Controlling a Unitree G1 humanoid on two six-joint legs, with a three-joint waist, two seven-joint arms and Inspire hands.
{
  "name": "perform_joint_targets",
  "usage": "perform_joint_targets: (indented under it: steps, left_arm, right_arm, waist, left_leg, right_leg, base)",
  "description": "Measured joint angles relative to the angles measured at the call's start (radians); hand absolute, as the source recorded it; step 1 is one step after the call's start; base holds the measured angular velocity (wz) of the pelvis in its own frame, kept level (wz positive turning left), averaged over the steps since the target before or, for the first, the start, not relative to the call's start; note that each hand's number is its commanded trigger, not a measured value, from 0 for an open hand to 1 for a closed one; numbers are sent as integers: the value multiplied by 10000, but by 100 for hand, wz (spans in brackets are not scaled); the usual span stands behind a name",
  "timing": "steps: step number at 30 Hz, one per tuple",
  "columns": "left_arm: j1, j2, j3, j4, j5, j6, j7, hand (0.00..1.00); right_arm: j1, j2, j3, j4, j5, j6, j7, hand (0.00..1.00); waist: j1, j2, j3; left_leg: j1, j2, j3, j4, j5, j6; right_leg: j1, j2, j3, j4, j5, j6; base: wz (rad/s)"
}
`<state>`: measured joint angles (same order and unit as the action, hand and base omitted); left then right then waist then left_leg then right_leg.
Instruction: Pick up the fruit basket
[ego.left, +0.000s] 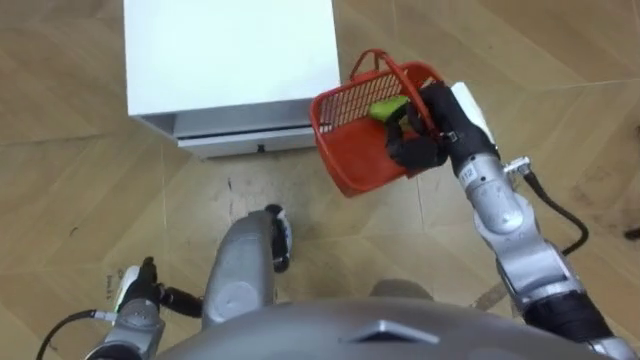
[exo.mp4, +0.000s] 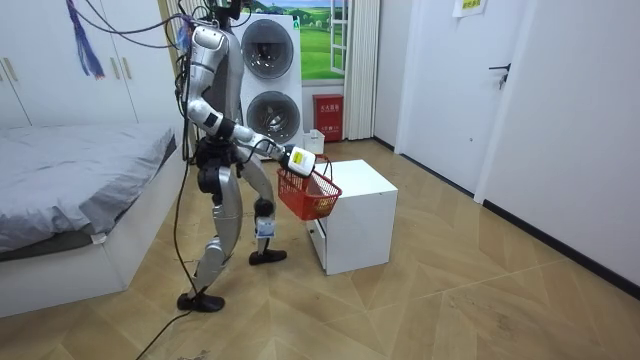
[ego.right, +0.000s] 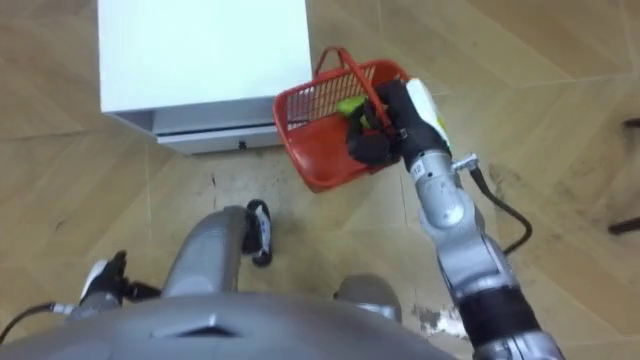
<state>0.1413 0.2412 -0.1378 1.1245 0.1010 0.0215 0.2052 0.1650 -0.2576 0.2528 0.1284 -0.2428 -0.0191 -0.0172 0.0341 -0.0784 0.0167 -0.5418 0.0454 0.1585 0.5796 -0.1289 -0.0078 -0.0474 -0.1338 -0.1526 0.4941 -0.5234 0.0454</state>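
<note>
Red plastic lattice formed the fruit basket (ego.left: 360, 130), which hung in the air, clear of the floor, tilted so that its open mouth leaned toward the white cabinet (ego.left: 230, 60). In the eye views it sat just off the cabinet's front right corner, overlapping that corner slightly. In the room view it hung just beside the cabinet, on the side nearest the robot, its rim about level with the cabinet's top. A yellow-green fruit (ego.left: 390, 107) lay inside, against the wall nearest the right hand (ego.left: 415, 140). That hand's dark fingers (ego.left: 405, 152) were curled tight round the basket's handle (ego.left: 385, 65) and carried the whole weight, with the arm stretched forward and out to the robot's right. The left hand (ego.left: 135, 300) showed at the lower left of the eye view, low by the robot's side and well apart from the basket; its fingers stood open. The robot stood on the wooden floor (ego.left: 90, 190) facing the cabinet's drawer front, one leg set behind the other. A bed (exo.mp4: 70, 170) lay behind it at the room view's left, with two stacked washing machines (exo.mp4: 270, 80) against the far wall.
</note>
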Motion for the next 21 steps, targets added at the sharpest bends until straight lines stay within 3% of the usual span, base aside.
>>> perform_joint_targets:
  steps: [7,10,13,16,17,19,21]
  left_arm:
    - [44,-31,232,-77,126,-65,-3,0]
    - [26,-69,228,-58,214,-84,-2,0]
    - [33,-137,606,12,213,-195,-2,0]
    - [-28,-177,629,57,202,-187,0,0]
    - [-38,-191,631,57,152,-182,0,0]
    - [-101,-190,750,57,113,-141,-1,0]
    - [-193,-185,1028,56,96,-132,48,0]
  right_arm:
    - [-316,-207,-104,-427,62,-3,105,100]
    - [-558,-204,-108,-548,107,-3,233,100]
    - [-592,-158,-108,-1003,111,-3,410,100]
    - [-775,-157,-117,-1143,58,-14,449,100]
    - [-785,-152,-114,-1143,44,-12,452,100]
    - [-792,-101,-107,-1144,48,-12,516,100]
    - [-793,-44,-115,-1153,42,-12,554,100]
  waist:
    - [75,2,0]
    - [247,6,1]
    - [576,31,-6]
    - [541,40,-11]
    - [545,30,-16]
    - [539,30,-20]
    - [509,45,-18]
  left_leg:
    - [176,41,78,122,-41,47]
    - [436,-37,273,66,-151,147]
    - [687,-85,527,58,-424,265]
    - [937,-474,576,1,-693,546]
    - [1099,-639,580,-2,-820,683]
    - [1383,-901,487,2,-1046,850]
    - [1905,-1205,284,-131,-1227,1078]
  right_leg:
    - [356,-49,-49,-261,74,-56]
    - [544,-239,-64,-260,106,8]
    - [656,-432,-35,-84,225,238]
    - [440,-895,-228,1041,414,542]
    - [239,-1127,-107,1846,638,585]
    - [-301,-1391,195,3361,1399,380]
    - [-811,-1577,472,4874,3106,47]
  base:
    - [-1]
    - [-8]
    - [-14]
    - [18]
    - [21]
    - [22]
    - [31]
